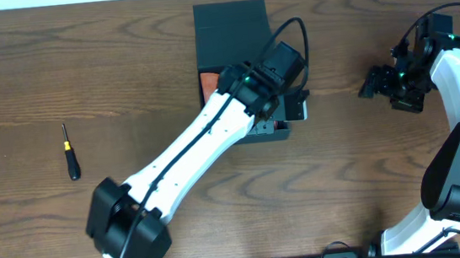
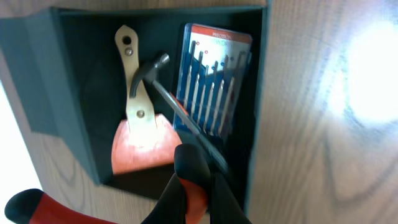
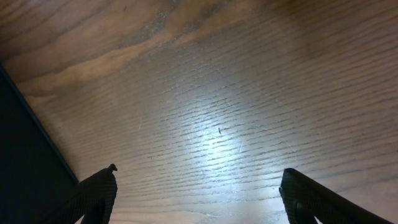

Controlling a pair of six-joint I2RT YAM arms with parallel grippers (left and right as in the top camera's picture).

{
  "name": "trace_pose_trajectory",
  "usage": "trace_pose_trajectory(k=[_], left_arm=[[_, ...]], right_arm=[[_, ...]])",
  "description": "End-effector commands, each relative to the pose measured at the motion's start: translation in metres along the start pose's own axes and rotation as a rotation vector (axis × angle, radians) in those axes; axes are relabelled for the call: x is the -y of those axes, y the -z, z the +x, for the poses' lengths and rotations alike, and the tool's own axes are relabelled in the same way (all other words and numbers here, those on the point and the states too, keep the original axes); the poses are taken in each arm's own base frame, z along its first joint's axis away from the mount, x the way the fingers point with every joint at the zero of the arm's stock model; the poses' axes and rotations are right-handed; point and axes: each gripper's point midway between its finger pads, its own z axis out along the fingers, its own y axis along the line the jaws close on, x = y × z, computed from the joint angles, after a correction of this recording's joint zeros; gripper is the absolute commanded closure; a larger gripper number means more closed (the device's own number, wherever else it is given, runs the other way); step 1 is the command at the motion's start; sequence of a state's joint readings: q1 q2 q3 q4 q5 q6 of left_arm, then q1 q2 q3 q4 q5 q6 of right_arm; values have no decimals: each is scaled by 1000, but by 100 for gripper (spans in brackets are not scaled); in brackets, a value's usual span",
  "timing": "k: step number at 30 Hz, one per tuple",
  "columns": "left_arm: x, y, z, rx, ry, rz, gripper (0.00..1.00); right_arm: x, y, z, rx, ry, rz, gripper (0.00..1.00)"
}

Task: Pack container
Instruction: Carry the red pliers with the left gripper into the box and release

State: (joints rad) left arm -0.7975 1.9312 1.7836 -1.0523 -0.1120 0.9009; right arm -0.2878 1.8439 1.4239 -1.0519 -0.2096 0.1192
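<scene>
The dark teal container (image 1: 230, 26) stands open at the table's back middle, and the left arm covers its front half. In the left wrist view the container (image 2: 37, 74) holds a scraper with an orange blade (image 2: 140, 134) and a blue case of small screwdrivers (image 2: 211, 81). A hammer (image 2: 152, 68) lies slanted across them, head inside the box. My left gripper (image 2: 200, 186) is shut on another tool's red, black-tipped handle at the box's near edge; overhead it (image 1: 283, 111) is hidden under the arm. My right gripper (image 1: 375, 83) is open and empty over bare wood (image 3: 199, 186).
A screwdriver with a black-and-yellow handle (image 1: 70, 154) lies on the table far left. A red, black-tipped shape (image 2: 37, 205) shows at the lower left of the left wrist view. A dark edge (image 3: 25, 162) lies left of the right gripper.
</scene>
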Motion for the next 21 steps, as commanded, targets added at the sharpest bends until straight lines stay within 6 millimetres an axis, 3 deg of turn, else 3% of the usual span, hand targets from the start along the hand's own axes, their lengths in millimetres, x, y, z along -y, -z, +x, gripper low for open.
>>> trace_pose_trajectory(k=[1,3,7,10,14,18,21], left_arm=[[-3,-25,3,-29,-53,25,94],[-6,-40,3,-37,-48,31,94],[-11,-69,3,-47,-32,37,83],[-11,-83,4,-50,-19,58,83],[-14,-95,5,-28,82,77,75],[-27,-89,10,-14,236,44,66],[-43,-62,17,10,382,-8,54]], right_arm=[[-1,-1,2,-9,-9,-7,14],[-1,-1,2,-9,-9,-7,14],[-1,-1,2,-9,-9,-7,14],[-1,-1,2,-10,-9,-7,14],[-1,-1,3,-12,-9,-7,14],[-1,-1,3,-12,-10,-7,14],[-1,-1,3,-12,-10,-7,14]])
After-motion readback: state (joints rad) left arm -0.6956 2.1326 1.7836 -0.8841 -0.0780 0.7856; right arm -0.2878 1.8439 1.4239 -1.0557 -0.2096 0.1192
